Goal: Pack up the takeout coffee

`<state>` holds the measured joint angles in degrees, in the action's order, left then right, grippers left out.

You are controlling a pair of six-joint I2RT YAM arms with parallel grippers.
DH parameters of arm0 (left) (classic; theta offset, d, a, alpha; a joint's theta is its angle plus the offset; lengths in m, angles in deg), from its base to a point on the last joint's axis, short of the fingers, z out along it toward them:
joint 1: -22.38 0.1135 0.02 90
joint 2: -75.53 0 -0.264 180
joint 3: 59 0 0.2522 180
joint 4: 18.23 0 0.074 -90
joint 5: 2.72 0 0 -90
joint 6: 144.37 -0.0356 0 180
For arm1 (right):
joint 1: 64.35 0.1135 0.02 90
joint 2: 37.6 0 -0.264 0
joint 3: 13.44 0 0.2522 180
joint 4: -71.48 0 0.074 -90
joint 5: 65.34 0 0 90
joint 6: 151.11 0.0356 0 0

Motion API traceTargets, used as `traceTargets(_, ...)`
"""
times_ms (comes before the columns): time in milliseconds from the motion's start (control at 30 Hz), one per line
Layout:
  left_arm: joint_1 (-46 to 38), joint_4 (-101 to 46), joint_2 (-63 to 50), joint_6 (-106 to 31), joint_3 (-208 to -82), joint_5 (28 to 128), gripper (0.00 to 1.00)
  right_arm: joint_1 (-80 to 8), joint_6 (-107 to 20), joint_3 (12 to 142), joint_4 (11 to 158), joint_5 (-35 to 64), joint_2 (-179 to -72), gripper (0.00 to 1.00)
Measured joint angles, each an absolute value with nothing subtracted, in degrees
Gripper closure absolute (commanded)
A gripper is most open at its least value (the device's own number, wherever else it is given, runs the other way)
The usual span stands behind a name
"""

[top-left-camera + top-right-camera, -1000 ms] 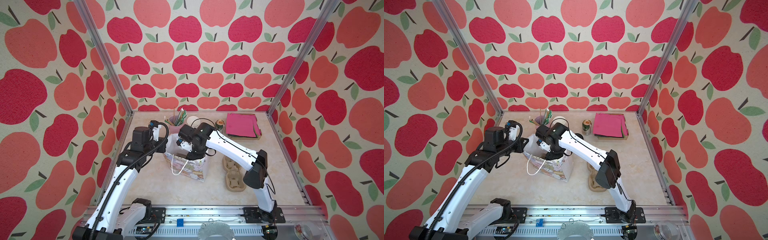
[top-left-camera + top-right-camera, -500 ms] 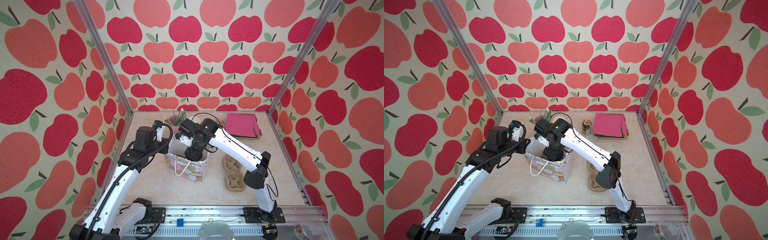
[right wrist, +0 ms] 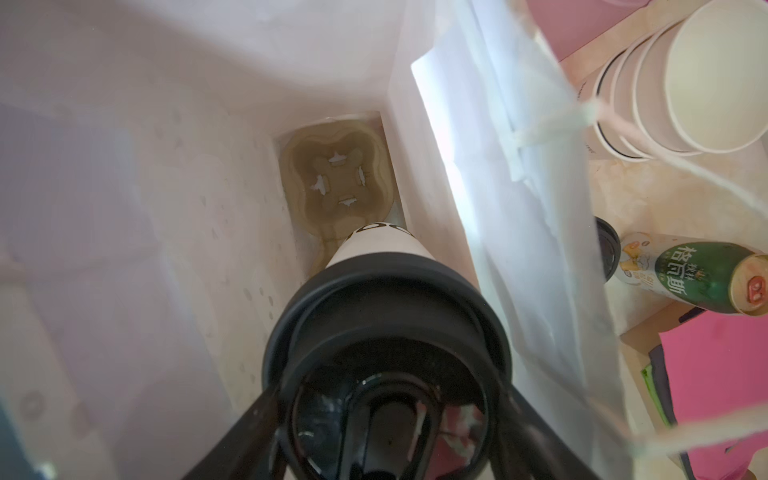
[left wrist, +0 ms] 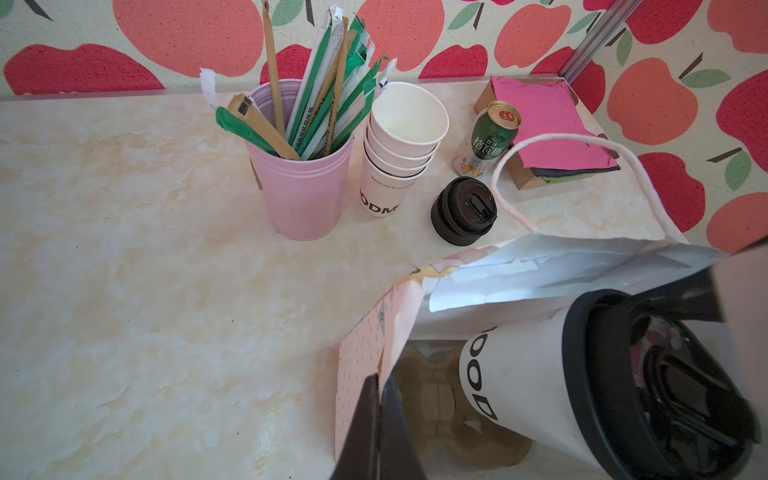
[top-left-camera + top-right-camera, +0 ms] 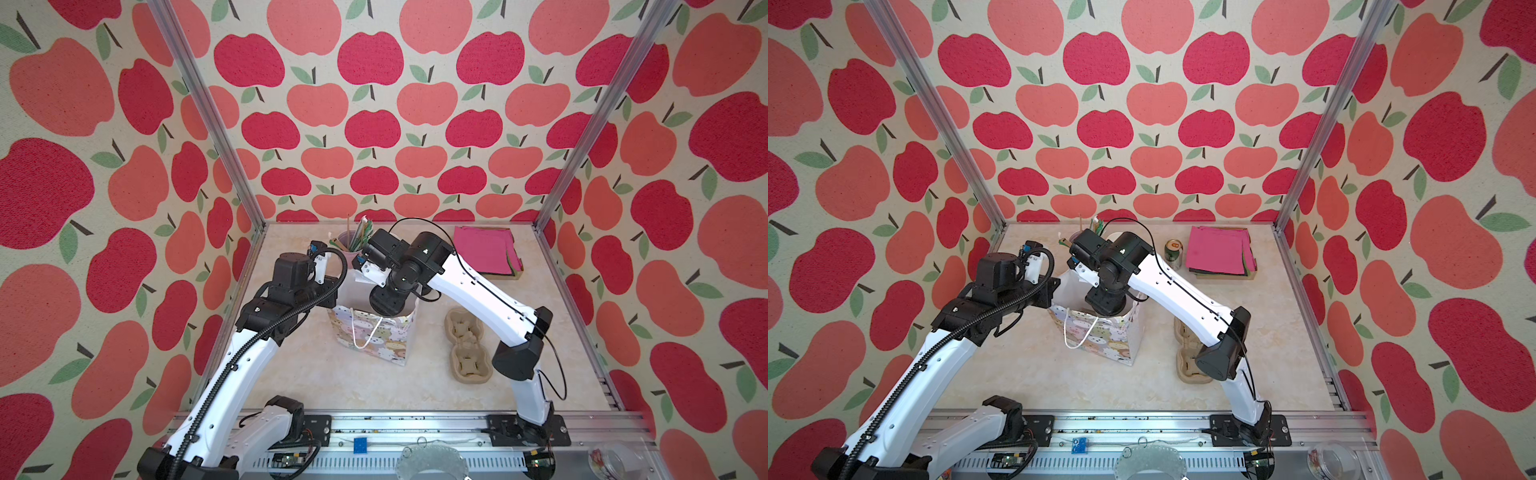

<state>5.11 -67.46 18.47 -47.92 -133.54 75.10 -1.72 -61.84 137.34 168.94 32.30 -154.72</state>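
Since a second ago your right hand (image 3: pixel 390 395) has risen in the bag (image 5: pixel 374 336), jaws spread around the cup (image 4: pixel 519 374) lid, cup above the carrier (image 3: pixel 336 174). Your left hand (image 4: pixel 378 424) pinches the bag's rim, fully closed.

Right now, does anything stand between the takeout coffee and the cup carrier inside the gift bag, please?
Nothing visible does: the right gripper holds the takeout coffee above the cup carrier, whose visible socket is empty, while the left gripper pinches the gift bag open.
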Motion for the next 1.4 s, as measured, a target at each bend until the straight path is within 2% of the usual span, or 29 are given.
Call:
traceTargets(500, 4.97, -67.5, 18.47, -47.92, -133.54, 75.51, 1.0, -1.72, -62.63, 137.1, 168.94, 32.78, -154.02, 0.36)
traceTargets(1400, 4.86, -67.5, 18.47, -47.92, -133.54, 75.53, 1.0, -1.72, -63.3, 129.27, 169.35, 32.74, -154.96, 0.36)
